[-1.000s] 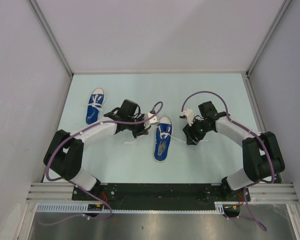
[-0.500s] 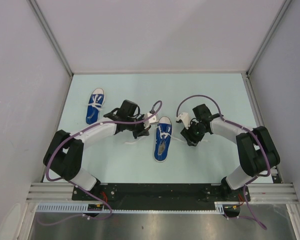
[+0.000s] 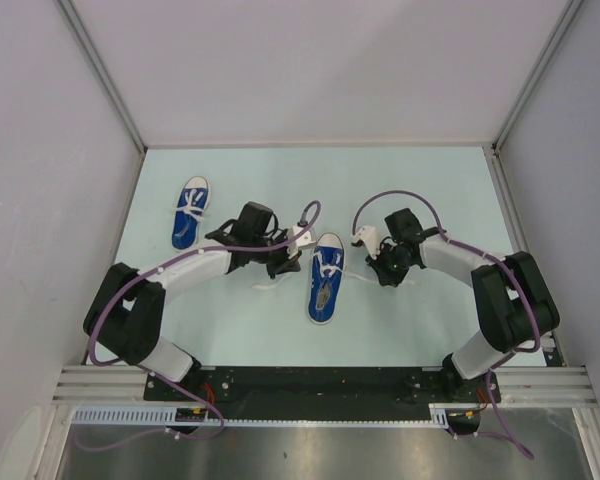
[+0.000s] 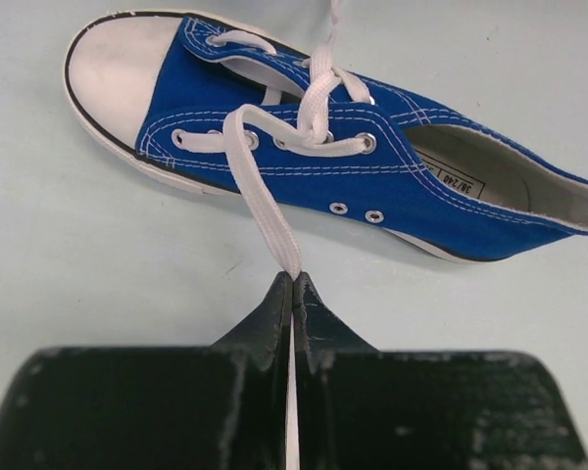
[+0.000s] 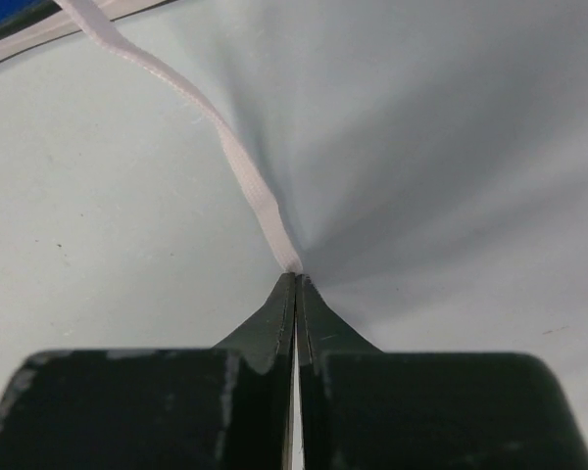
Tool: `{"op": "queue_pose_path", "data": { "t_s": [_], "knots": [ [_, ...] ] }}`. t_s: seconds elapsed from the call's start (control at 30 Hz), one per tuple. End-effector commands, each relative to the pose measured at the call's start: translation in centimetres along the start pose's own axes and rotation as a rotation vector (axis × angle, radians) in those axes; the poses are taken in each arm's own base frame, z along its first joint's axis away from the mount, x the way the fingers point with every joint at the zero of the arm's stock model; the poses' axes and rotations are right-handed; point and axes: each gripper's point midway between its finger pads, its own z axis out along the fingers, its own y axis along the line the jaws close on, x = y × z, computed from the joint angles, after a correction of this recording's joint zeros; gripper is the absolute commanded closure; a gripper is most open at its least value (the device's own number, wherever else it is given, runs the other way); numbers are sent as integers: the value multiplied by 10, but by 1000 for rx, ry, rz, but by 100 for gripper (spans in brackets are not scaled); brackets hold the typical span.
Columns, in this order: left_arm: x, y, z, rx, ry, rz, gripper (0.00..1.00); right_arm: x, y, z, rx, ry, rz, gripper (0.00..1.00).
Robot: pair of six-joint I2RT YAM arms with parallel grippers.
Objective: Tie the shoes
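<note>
Fingers | left gripper (image 4: 292, 281): clamped on lace (image 4: 267, 211) | right gripper (image 5: 296, 281): just pinched shut on other lace (image 5: 238, 157)

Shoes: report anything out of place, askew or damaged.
Nothing is damaged or spilled. The middle shoe is untied. Its left lace is pinched in the left gripper and its right lace in the right gripper, fingers shut on both. The second shoe lies apart at the far left, untouched.

2 blue, white-toed sneakers sit upright on the table (image 3: 420, 190), toes pointing away: centre shoe (image 3: 323, 278) mid-table, white laces (image 4: 269, 211) drawn out sideways; left shoe (image 3: 190, 212) toward the table's far-left corner.
</note>
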Motion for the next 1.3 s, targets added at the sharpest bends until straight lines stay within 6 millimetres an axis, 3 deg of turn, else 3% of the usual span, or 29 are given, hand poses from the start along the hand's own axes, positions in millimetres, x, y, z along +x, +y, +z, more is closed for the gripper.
{"op": "queue_pose_path", "data": {
  "t_s": [0.0, 0.17, 0.33, 0.53, 0.67, 0.8, 0.87, 0.97, 1.07, 1.27],
  "knots": [
    [-32, 4, -2, -15, -130, 9, 100, 3, 3, 1, -21, 4, 8, 100],
    [-52, -2, -11, -29, -228, -36, 100, -5, 0, -9, -7, -43, 54, 100],
    [-31, -2, -3, -42, -177, -71, 100, -9, -4, -19, 3, -77, 79, 100],
    [-54, -4, -6, -38, -289, -143, 100, -10, -2, -24, -6, -92, 98, 100],
    [-68, 6, -10, -85, -353, -168, 100, -10, -1, -28, -14, -102, 112, 100],
    [-54, 5, -1, -79, -297, -152, 100, -11, -1, -29, -14, -106, 117, 100],
    [-36, 3, 6, -66, -225, -158, 97, -12, -2, -30, -10, -111, 112, 100],
    [-27, -2, 7, -12, -179, -197, 93, -11, -3, -31, -9, -109, 116, 100],
    [-16, -8, 11, 15, -61, -136, 92, -10, -3, -31, -8, -107, 103, 100],
    [4, -14, 6, 28, 32, -104, 83, -9, -4, -30, -9, -104, 97, 100]
  ]
}}
